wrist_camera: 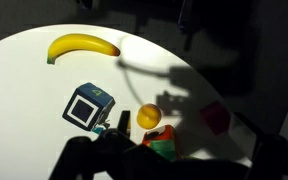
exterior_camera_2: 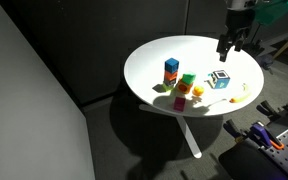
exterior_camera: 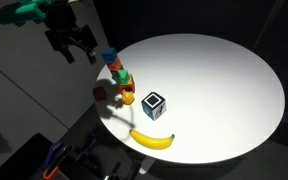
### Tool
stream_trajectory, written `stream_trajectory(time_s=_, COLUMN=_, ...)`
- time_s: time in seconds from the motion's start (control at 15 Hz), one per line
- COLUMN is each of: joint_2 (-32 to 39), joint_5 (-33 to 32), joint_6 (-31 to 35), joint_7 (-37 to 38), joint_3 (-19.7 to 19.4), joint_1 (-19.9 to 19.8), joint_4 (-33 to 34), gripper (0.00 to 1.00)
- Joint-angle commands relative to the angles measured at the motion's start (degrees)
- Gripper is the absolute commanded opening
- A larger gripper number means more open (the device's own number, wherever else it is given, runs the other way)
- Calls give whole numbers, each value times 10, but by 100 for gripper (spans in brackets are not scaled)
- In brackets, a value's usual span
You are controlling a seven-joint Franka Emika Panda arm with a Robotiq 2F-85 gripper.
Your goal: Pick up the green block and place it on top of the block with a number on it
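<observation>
Okay, pincer [exterior_camera: 75, 47] hangs raised near the rim of the round white desk [exterior_camera: 224, 80], fingers apart, nothing between them. Green block [exterior_camera: 116, 67] is in the cluster of small cubes on the desk, well clear of the pincer. It seems to rest on top of an orange block, touching, but it is too small to be sure. Blue cube [exterior_camera: 108, 56] is just beside that pair. Pink cube [exterior_camera: 100, 93] sits near the rim. Orange ball [wrist_camera: 149, 117] is beside the black cube with white faces [exterior_camera: 153, 104]. Banana [exterior_camera: 152, 139] lies flat, apart from the cluster. In the wrist view the pincer is dark and blurred.
</observation>
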Motion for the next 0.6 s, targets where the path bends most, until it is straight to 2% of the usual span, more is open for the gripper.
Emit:
stream_trajectory(time_s=0.0, joint_2=-2, joint_5=1, joint_6=-2, joint_7=-1, joint_3=5, joint_1=-4, joint_4=1, gripper=100)
stream_trajectory(time_s=0.53, joint_2=3, joint_5=1, joint_6=-2, joint_7=-1, joint_3=5, joint_1=-4, joint_4=1, gripper=100)
